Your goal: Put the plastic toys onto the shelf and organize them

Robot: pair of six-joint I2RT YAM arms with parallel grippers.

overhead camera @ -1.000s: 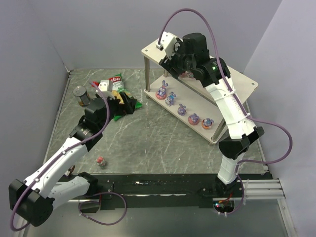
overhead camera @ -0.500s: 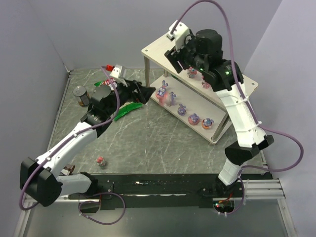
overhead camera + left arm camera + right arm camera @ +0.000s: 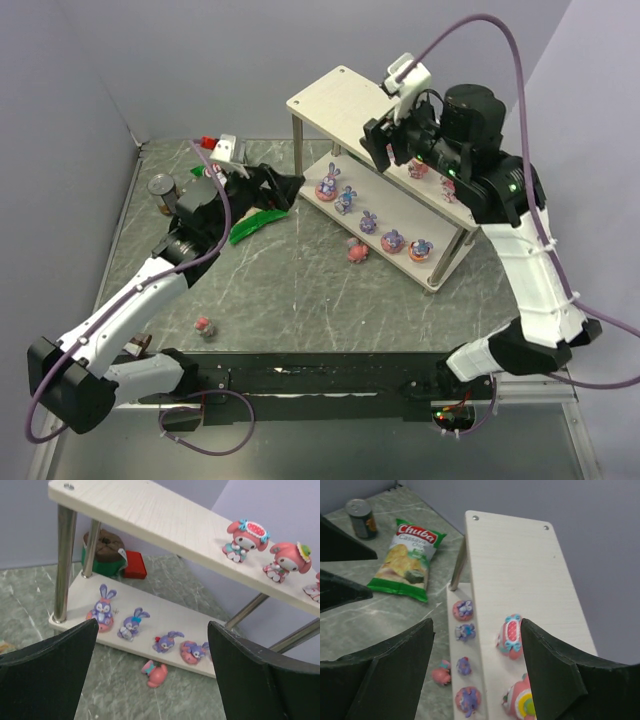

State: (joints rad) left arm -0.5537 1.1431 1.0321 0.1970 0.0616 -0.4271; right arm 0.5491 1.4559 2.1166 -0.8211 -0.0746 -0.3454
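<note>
Only one legible text, seen in the right wrist view, on the green chip bag (image 3: 406,560): "Chuba" in white script on a red patch near the bag's top, w/ "Cassava" in smaller dark letters just below it (a further line under that is too small to read). The can (image 3: 361,512) beyond the bag has a label, but its lettering is a blur. Other views: nothing readable.

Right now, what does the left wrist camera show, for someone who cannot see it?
A two-tier wooden shelf fills the view: purple bunny toys line the lower board, pink toys stand on top. One pink toy lies on the table in front, framed by the left gripper's open, empty fingers.
</note>
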